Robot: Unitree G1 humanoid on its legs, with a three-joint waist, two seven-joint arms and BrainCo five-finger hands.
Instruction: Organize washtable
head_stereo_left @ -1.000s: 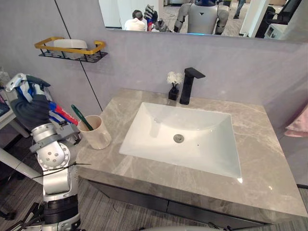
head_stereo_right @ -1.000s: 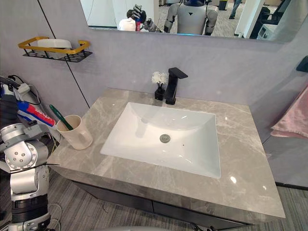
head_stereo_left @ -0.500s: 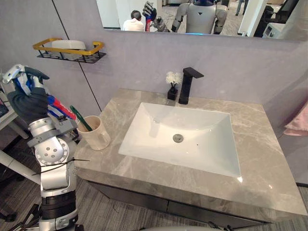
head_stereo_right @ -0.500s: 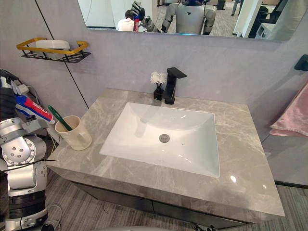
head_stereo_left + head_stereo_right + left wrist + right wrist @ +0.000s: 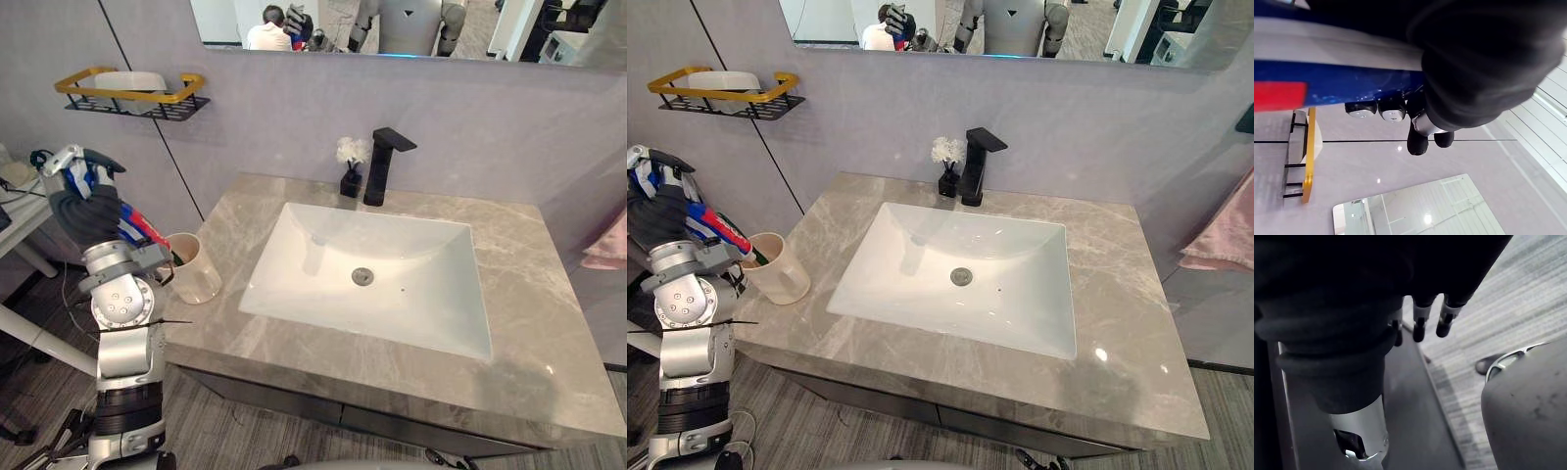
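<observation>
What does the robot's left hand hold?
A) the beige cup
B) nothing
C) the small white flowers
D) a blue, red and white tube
D: the left hand is curled round the blue, red and white tube, close to the beige cup on the counter.

My right hand (image 5: pixel 1422 315) hung, fingers (image 5: pixel 1448 317) loosely straight and holding nothing, beside a dark panel (image 5: pixel 1415 426), over striped grey floor (image 5: pixel 1508 303)
</observation>
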